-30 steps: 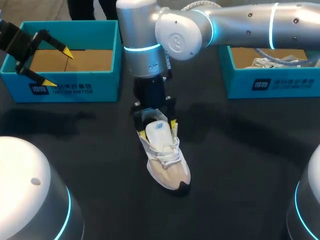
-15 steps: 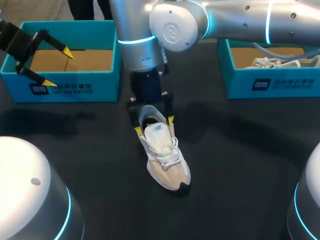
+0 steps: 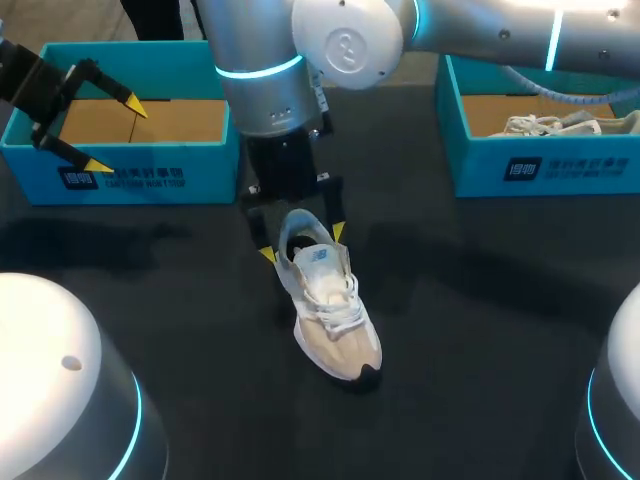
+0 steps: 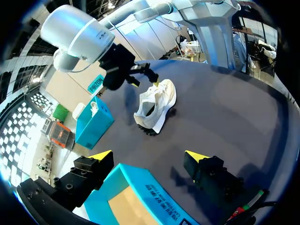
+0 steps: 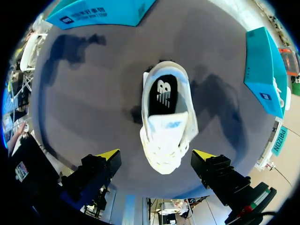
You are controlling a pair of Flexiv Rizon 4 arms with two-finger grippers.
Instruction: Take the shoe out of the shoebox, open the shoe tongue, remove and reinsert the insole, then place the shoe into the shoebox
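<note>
The black table [image 3: 480, 330] carries a white and beige sneaker [image 3: 335, 315] in the lower middle of the head view. It stands upright on its sole, outside both boxes, with its dark toe towards the lower right and its heel towards the upper left.

The right gripper [image 3: 303, 243] hangs just above the heel. Its yellow fingertips [image 3: 268, 254] are spread to either side of the collar and do not touch it. In the right wrist view the sneaker lies ahead of the spread right gripper [image 5: 156, 153], and the dark insole [image 5: 163, 93] shows through the opening.

Farther back, at the upper left, the left gripper [image 3: 115, 135] hovers over the front wall of a teal shoebox [image 3: 150, 180]. Its fingers are wide apart and hold nothing. At the upper right a second teal shoebox [image 3: 540, 165] contains another white shoe [image 3: 550, 122].
</note>
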